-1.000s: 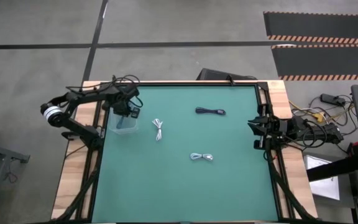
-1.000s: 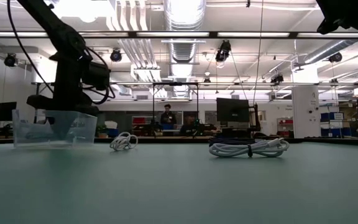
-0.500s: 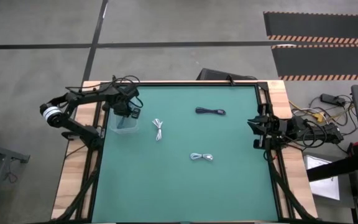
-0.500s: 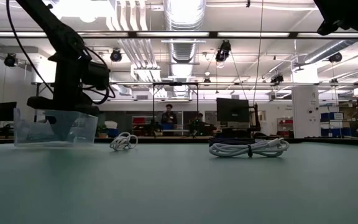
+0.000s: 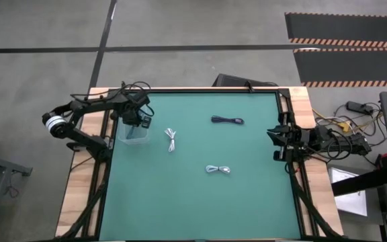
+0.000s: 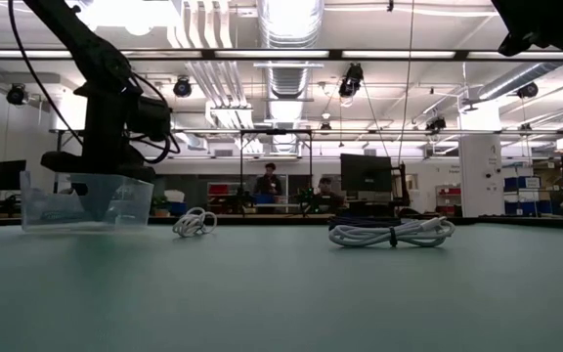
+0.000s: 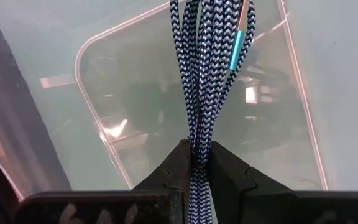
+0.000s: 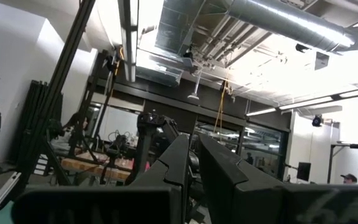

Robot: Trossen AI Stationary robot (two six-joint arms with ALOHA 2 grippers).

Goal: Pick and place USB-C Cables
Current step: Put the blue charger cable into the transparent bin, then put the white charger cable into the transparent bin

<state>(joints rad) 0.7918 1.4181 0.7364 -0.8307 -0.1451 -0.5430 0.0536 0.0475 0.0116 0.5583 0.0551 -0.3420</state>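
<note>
My left gripper (image 5: 138, 124) points down over a clear plastic container (image 5: 136, 133) at the table's far left and is shut on a braided blue-and-white cable bundle with a teal plug (image 7: 211, 56). In the low view its fingers reach down inside the container (image 6: 66, 203). A white cable (image 5: 171, 139), a black cable (image 5: 228, 120) and a pale silvery-blue cable (image 5: 218, 169) lie flat on the green mat. My right gripper (image 5: 275, 144) waits shut and empty at the table's right edge. My left gripper pinches the braided bundle between its two fingers around the middle of the bundle (image 7: 197, 149). The fingers come from above, pointing down. The strands hang below the fingertips into the container, the teal plug (image 7: 237, 48) at the lower end. I cannot tell whether that end touches the container's floor.
The green mat (image 5: 247, 202) lies open toward the near edge. In the low view the white cable (image 6: 194, 223) and the silvery-blue cable (image 6: 391, 233) lie right of the container. People sit at desks in the room beyond the table (image 6: 274, 186).
</note>
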